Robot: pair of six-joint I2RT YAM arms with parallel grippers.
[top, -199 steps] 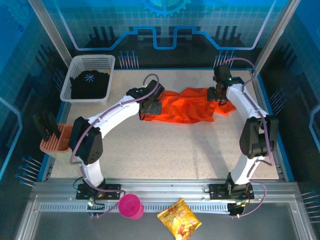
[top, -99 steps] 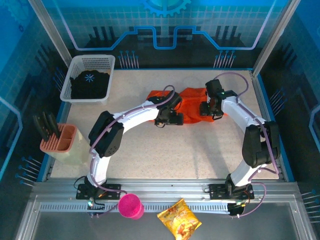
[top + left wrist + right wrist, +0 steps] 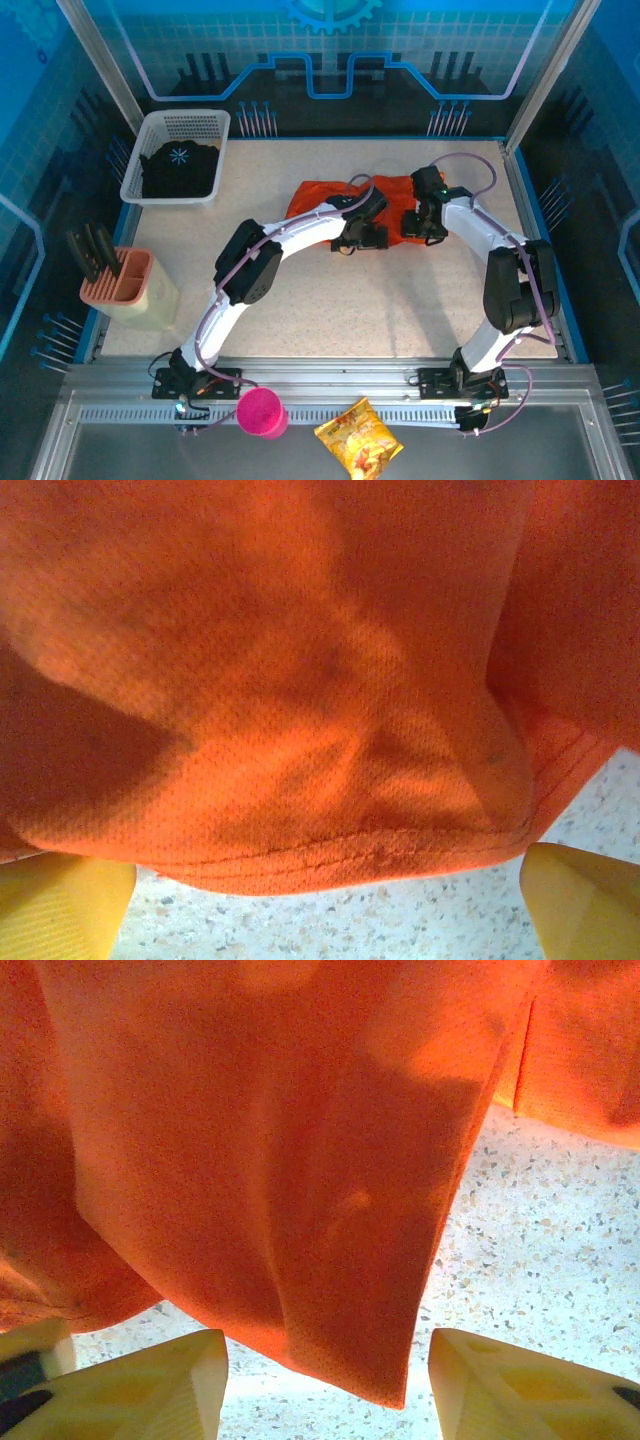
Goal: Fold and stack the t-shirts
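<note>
Overhead, the orange t-shirt (image 3: 315, 198) lies bunched on the far counter (image 3: 400, 300), with the left pincer (image 3: 362, 238) and right pincer (image 3: 418, 228) at its near edge. The left wrist view shows the left pincer spread wide around the shirt's hem (image 3: 350, 865). On the right wrist, that pincer also gapes wide, a fold (image 3: 350, 1290) hanging between its fingers (image 3: 150, 1385).

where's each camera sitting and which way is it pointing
Top external: fixed above and behind the bases, looking down and forward over the table; both arms show, left gripper and right gripper at the orange t-shirt.
Left wrist: on the left arm, facing along its yellow fingers at the shirt's hem.
Right wrist: on the right arm, facing past its pale fingers at a fold of the shirt.
Shared: all three show the orange shirt and the speckled table.
</note>
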